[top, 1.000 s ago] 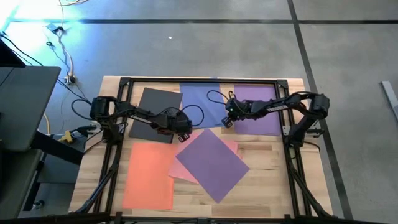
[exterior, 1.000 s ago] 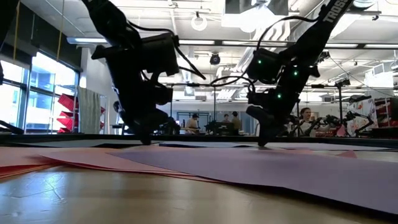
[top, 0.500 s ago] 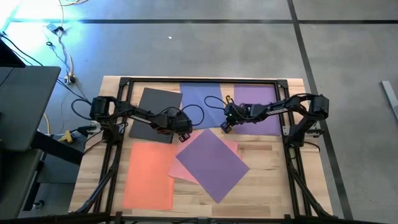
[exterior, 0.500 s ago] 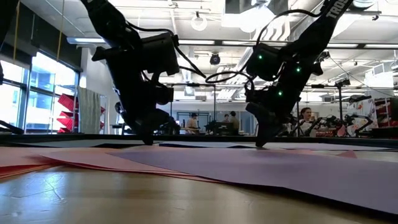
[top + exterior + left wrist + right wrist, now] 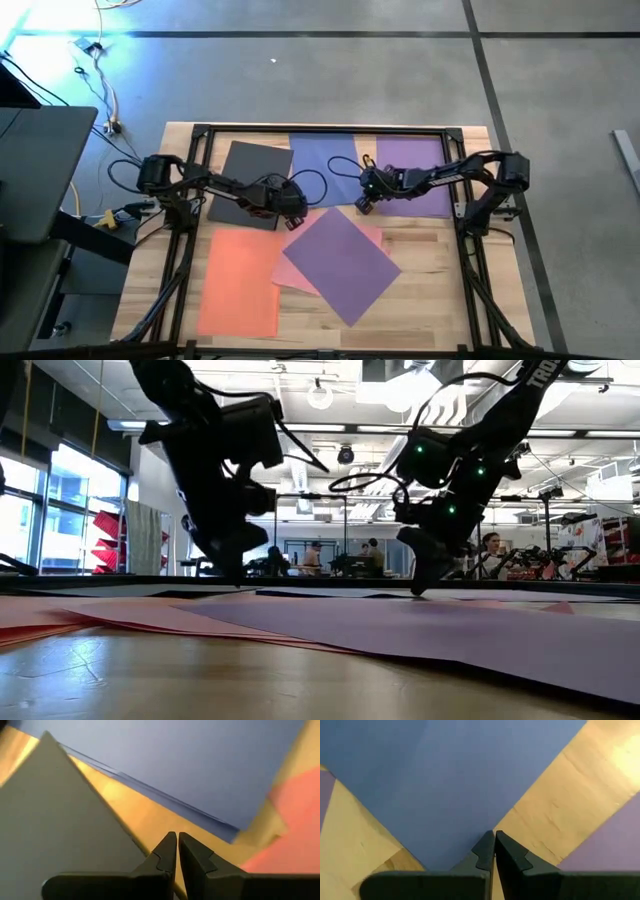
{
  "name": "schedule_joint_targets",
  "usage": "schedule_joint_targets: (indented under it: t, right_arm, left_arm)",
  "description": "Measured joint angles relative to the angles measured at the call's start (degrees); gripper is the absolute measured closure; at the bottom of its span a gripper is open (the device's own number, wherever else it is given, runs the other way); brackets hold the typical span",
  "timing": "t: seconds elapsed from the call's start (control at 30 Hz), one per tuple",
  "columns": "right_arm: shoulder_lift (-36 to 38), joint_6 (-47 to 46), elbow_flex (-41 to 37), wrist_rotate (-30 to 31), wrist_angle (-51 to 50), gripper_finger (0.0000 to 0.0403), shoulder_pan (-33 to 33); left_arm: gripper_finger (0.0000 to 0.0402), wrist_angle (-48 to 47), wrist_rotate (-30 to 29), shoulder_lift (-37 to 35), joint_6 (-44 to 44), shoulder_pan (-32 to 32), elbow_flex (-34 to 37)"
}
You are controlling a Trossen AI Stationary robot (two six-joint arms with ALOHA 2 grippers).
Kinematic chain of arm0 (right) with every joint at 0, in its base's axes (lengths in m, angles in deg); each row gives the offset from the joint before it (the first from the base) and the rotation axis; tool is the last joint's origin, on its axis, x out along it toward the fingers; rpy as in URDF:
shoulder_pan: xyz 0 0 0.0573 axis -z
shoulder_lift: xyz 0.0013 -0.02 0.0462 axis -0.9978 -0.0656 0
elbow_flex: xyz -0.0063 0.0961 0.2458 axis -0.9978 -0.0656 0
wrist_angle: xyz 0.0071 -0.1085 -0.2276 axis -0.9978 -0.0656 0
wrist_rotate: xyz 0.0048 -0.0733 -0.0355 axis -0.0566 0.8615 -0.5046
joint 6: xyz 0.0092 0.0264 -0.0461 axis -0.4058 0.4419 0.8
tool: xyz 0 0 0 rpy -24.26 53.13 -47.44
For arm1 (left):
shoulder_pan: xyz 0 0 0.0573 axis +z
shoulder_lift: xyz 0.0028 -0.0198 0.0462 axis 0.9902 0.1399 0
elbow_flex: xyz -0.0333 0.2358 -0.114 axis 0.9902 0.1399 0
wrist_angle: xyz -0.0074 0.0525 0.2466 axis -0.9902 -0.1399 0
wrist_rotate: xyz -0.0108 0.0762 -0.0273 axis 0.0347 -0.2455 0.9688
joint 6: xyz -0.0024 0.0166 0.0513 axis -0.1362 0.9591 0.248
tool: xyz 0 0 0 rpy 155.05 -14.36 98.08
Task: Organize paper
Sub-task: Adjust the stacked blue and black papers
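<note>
Taking the blue sheet (image 5: 325, 167) as landmark: over the last second the right gripper (image 5: 365, 203) has barely moved at the blue sheet's near right corner, fingers pressed shut with nothing between them, the tip resting on that corner. I judge it is set to drag or nudge the blue sheet into line. The left gripper (image 5: 291, 214), also closed and empty, has barely shifted and sits at the dark grey sheet (image 5: 246, 185)'s near corner, just left of the blue sheet. The blue sheet lies nearly square to the table, long axis running front to back; a second purple sheet (image 5: 343, 264) in front lies diagonal atop the pink one (image 5: 291, 270), orange sheet (image 5: 240, 280) to their left.
</note>
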Motion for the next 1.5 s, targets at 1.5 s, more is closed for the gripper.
schedule_joint_targets:
  t: [1.5]
  right_arm:
    - [-3.49,-5.28,0.34,3.56,2.55,0.0403,-2.27]
  left_arm:
    - [0.0402,2.09,-2.65,4.41,3.89,1.60,-0.42]
